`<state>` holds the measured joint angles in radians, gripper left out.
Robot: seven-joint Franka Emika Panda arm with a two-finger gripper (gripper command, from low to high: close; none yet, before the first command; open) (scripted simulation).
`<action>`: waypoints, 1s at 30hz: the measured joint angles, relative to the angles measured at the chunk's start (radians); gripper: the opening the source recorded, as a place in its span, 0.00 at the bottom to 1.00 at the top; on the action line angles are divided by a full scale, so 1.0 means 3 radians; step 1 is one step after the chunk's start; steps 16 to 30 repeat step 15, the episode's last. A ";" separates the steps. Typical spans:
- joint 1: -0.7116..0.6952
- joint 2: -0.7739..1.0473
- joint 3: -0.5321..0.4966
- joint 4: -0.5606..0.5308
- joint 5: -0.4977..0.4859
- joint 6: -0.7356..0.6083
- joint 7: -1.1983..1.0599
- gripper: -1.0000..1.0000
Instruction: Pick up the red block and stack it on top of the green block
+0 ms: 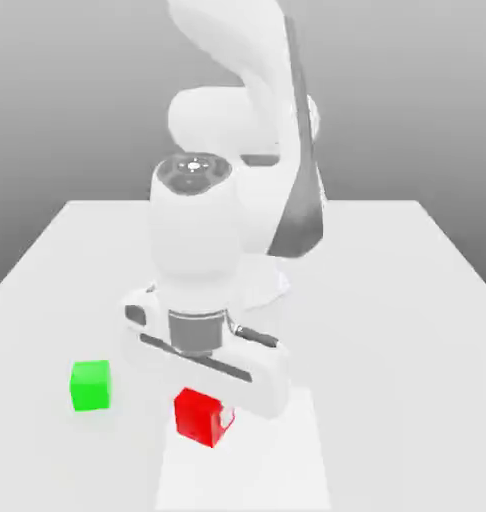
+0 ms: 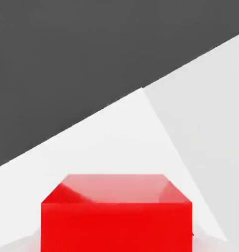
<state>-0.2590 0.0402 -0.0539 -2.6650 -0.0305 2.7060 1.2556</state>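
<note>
No text, label, brand, number or sign can be read on anything here.

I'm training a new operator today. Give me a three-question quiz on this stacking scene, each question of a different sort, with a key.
1. True or false: the red block is already stacked on the green block.
2. In the exterior view, the green block lies on which side of the red block? A) that view's left B) that view's right C) behind it, near the robot's base
3. Fill in: both blocks sit on the white ____.

Key:
1. False; they stand apart, each on the surface.
2. A
3. table
</note>
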 joint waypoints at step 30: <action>-0.0751 0.0154 -0.0257 -0.0420 0.0252 0.0571 0.0087 1.00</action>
